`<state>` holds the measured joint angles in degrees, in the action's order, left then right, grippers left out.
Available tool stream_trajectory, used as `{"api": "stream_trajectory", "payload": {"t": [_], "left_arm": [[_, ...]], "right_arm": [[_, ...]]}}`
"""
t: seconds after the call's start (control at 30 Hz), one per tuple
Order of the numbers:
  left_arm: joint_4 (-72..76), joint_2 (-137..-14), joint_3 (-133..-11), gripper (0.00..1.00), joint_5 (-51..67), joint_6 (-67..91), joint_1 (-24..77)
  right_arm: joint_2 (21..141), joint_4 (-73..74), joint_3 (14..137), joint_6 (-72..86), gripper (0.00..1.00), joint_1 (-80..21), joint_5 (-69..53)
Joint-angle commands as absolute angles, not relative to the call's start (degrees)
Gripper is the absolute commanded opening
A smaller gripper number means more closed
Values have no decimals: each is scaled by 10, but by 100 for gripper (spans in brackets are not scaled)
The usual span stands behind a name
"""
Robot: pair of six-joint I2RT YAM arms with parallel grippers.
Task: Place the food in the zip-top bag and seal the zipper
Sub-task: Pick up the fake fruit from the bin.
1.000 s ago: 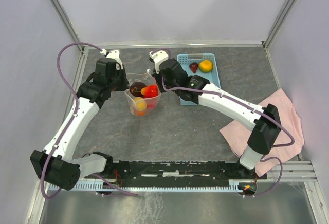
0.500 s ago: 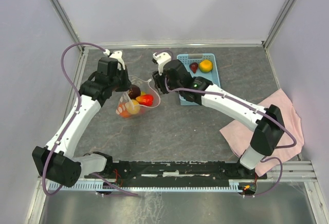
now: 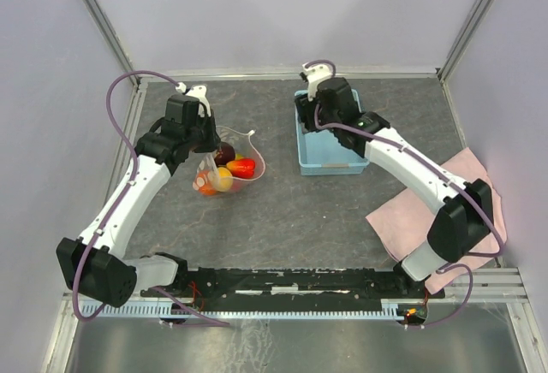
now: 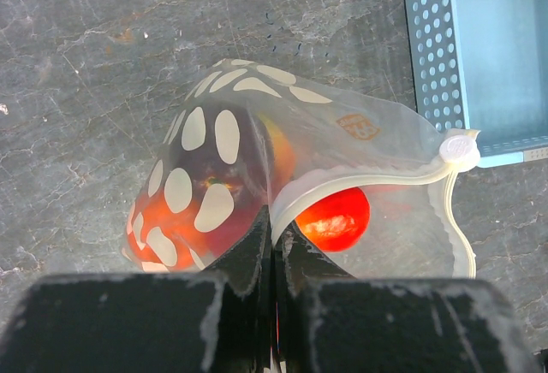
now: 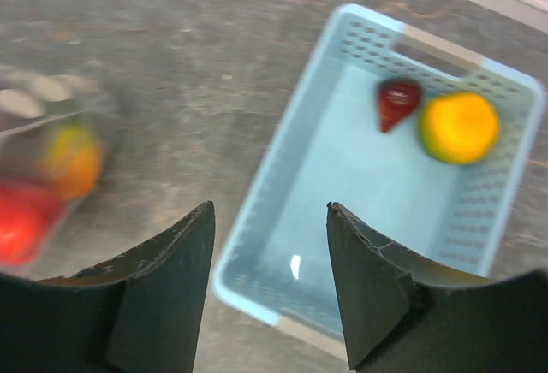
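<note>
The zip-top bag (image 3: 233,164), clear with white dots (image 4: 224,133), hangs from my left gripper with its mouth gaping. Inside it is food: a red piece (image 4: 335,219), a dark purple piece (image 3: 224,152) and an orange-yellow piece (image 3: 214,181). My left gripper (image 4: 275,234) is shut on the bag's rim by the zipper strip (image 4: 377,178). My right gripper (image 5: 270,210) hangs open and empty above the light blue basket (image 5: 282,168). More food sits at the basket's far end: a dark red piece (image 5: 398,101) and an orange-yellow fruit (image 5: 460,127). The right arm hides both in the top view.
The basket (image 3: 332,156) stands right of the bag, its corner (image 4: 445,56) close to the bag's mouth. A pink cloth (image 3: 472,186) lies at the table's right edge under the right arm. Metal rails border the table.
My right gripper has opened, let go of the bag's rim and swung right to above the basket. The bag has sagged down and left, still pinched by the left gripper.
</note>
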<state>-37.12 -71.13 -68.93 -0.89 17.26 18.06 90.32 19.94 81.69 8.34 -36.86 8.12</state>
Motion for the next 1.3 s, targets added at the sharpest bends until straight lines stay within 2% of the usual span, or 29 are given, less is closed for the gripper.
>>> {"api": "stream_trajectory", "payload": {"t": [0.0, 0.57, 0.93, 1.27], "left_arm": [[-351, -710, -700, 3, 6, 161, 178], [-350, -712, -700, 3, 10, 161, 177], [-351, -719, -700, 3, 11, 160, 178], [-351, -724, -700, 3, 14, 160, 178]], "right_arm": [[922, 186, 819, 27, 65, -317, 129], [1155, 191, 953, -194, 77, -215, 145], [1273, 166, 1028, -334, 78, -213, 233], [1325, 121, 1019, -385, 77, -214, 279]]}}
